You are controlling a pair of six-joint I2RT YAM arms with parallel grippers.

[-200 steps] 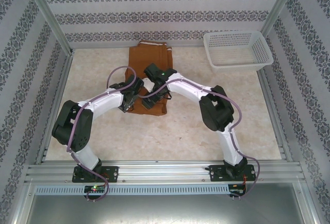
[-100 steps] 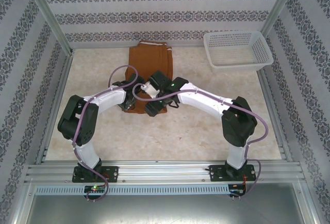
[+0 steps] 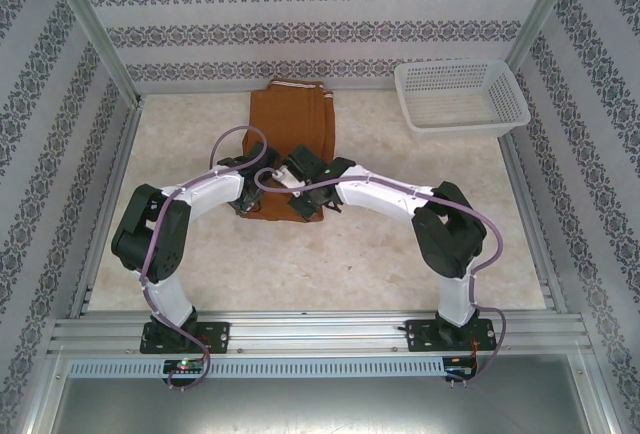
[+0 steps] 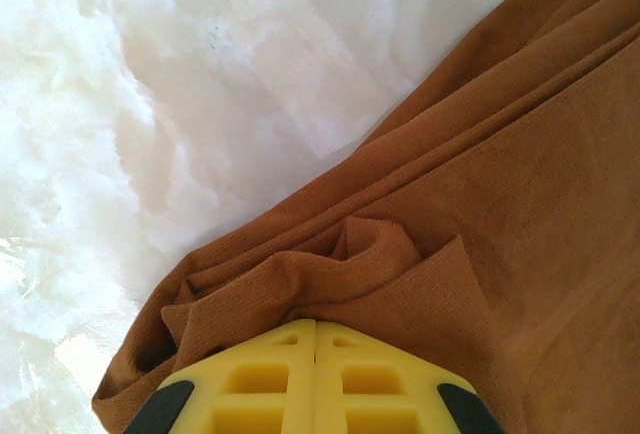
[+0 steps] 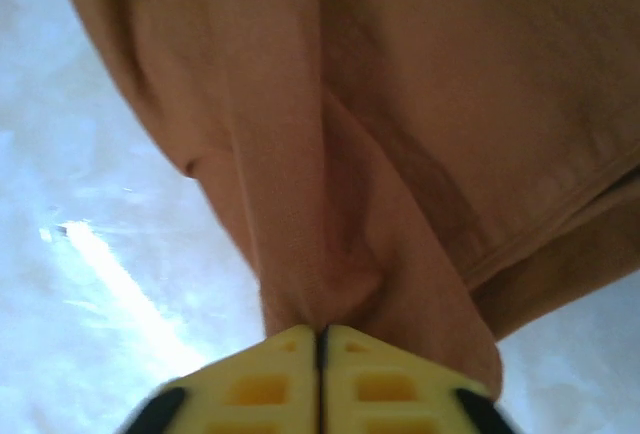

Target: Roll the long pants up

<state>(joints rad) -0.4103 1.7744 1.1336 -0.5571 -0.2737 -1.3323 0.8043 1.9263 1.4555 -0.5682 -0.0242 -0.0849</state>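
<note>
The long pants (image 3: 290, 114) are rust-brown cloth lying as a narrow strip from the back wall toward the table's middle. Both grippers sit at the strip's near end. My left gripper (image 3: 254, 192) is at the near left corner. In the left wrist view its yellow fingers (image 4: 270, 379) are pressed together, left gripper (image 4: 315, 322) shut on a bunched fold of the long pants (image 4: 500, 154). My right gripper (image 3: 302, 204) is at the near right corner. In the right wrist view the right gripper (image 5: 322, 330) is shut on a pinched ridge of the long pants (image 5: 450, 84), which is lifted off the table.
A white plastic basket (image 3: 460, 94) stands at the back right corner. The pale marbled table (image 3: 400, 254) is bounded by metal frame rails and patterned walls. Both forearms cross low over the near end of the cloth.
The right wrist has shifted a little at the cloth's near end, its elbow swinging right. The left elbow has drawn in; the left gripper has hardly moved.
</note>
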